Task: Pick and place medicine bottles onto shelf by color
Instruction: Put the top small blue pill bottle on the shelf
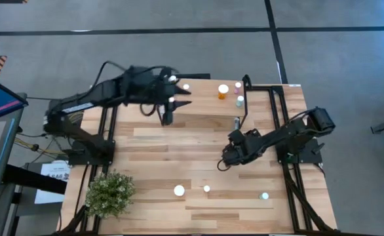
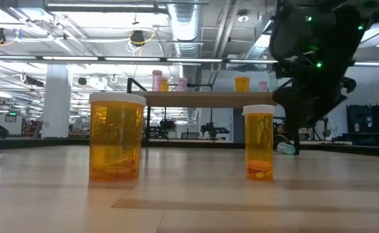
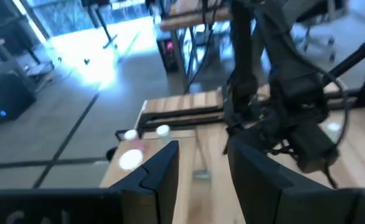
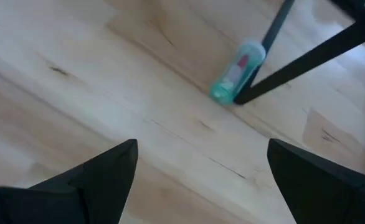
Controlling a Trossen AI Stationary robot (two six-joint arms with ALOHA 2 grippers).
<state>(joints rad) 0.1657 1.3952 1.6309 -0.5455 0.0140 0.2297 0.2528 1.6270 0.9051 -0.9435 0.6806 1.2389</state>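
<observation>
Overhead, the left gripper hangs above the far end of the small light-wood shelf with thin black legs; its dark fingers stand partly apart with nothing seen between them. Just beside them sit white-capped pink bottles, with an orange bottle farther along the shelf. The right gripper hovers low over the tabletop, jaws spread wide and holding nothing. Ahead of it, a pale green bottle lies on its side against a black shelf leg.
</observation>
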